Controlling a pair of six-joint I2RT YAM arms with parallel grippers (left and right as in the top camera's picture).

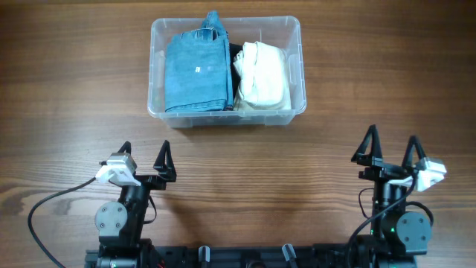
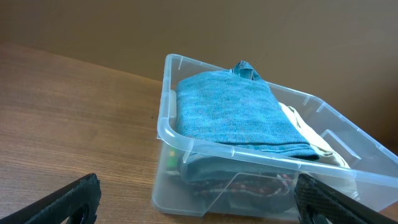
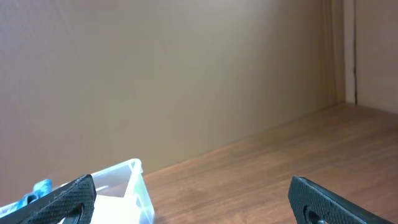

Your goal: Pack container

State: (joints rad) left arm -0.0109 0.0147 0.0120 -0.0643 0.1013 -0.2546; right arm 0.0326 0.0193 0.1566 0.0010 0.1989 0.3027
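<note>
Container [image 1: 301,71] is sitting at 12 o'clock on the table [image 1: 74,89], long side facing the arms, slightly toward 11. Folded blue garment [image 1: 195,74] is filling its 9 o'clock half and a folded cream cloth [image 1: 262,74] is taking the 3 o'clock half, dark fabric showing between the two along the middle. Left wrist view is showing the blue stack riding roughly level with the rim, with more fabric visible under it through the clear wall. Left gripper [image 1: 143,152] is hanging at 7 o'clock with its fingers spread wide and nothing between them. Right gripper [image 1: 390,143] is doing the same at 5 o'clock, also spread and empty. Both are sitting well apart from the container. Overhead is showing nothing loose on the wood and no lid. I'm reading this as the tail end of packing: load is in, left arm is still, right arm is still moving. If anything is left, the next move is calling for an item or lid coming in from outside these views. Otherwise it's a press-down on the blue stack, approaching toward 12 from the left side and keeping the fingers off the rim.
</note>
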